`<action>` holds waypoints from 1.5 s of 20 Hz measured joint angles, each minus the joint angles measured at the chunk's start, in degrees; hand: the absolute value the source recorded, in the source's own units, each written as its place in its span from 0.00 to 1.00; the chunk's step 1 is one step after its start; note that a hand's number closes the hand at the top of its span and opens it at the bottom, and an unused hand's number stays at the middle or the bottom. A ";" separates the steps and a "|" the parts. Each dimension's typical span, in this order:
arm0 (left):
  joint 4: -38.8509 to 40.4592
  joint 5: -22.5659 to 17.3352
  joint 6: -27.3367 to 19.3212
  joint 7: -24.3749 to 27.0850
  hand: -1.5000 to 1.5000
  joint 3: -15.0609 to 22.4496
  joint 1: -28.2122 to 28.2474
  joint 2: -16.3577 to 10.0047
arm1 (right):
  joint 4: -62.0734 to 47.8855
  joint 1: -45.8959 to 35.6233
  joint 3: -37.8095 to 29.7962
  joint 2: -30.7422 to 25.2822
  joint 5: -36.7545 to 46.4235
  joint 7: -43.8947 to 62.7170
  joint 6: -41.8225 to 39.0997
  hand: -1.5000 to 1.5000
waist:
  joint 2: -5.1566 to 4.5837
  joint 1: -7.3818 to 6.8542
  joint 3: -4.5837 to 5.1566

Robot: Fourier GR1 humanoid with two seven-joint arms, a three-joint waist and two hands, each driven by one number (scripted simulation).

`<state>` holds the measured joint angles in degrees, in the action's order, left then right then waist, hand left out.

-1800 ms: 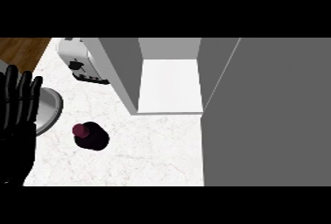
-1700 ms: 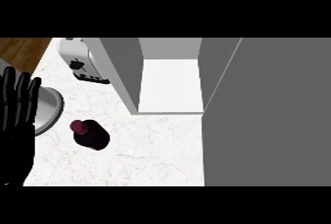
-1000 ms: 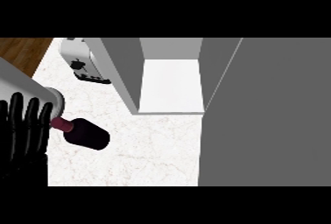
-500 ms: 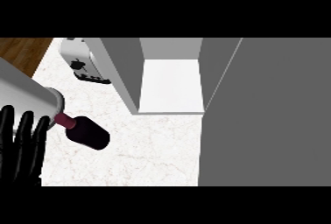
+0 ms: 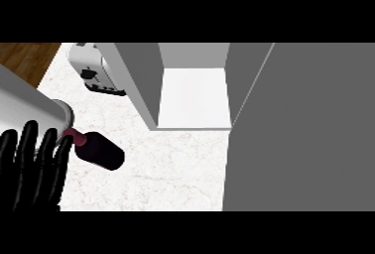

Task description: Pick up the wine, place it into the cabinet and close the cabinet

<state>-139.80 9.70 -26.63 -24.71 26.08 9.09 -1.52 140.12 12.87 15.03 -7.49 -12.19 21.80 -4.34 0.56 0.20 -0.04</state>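
No lettering, label, brand mark or number can be read anywhere on the kitchen counter. The dark maroon wine bottle point(image 5: 100, 152), lying just right of the left hand point(image 5: 33, 166), shows a plain side with no legible label. The silver toaster point(image 5: 93, 69), beyond the hand's fingertips, bears only a dark shape that cannot be made out as a sign. The grey open cabinet point(image 5: 139, 84), further to the right of the hand, carries no markings.
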 measured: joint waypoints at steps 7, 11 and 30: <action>0.38 0.34 -2.84 -0.52 0.00 -1.22 -1.57 -1.55 | 0.53 -0.89 0.06 -0.71 1.10 1.13 1.17 0.00 | 0.13 0.23 -0.01; 0.43 0.57 -4.02 0.10 0.00 -1.66 -1.58 -3.00 | 0.79 -0.02 1.44 -0.70 1.87 0.69 1.50 0.00 | 0.22 0.23 -0.01; 6.13 -7.61 -1.98 12.24 0.00 -14.36 4.53 -6.67 | 3.20 0.94 0.12 -0.56 3.05 1.21 1.51 0.00 | -0.38 0.10 0.11</action>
<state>-133.67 2.09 -28.61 -12.47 11.72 13.62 -8.19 143.32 13.81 15.14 -8.04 -9.14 23.01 -2.83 0.17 0.30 0.07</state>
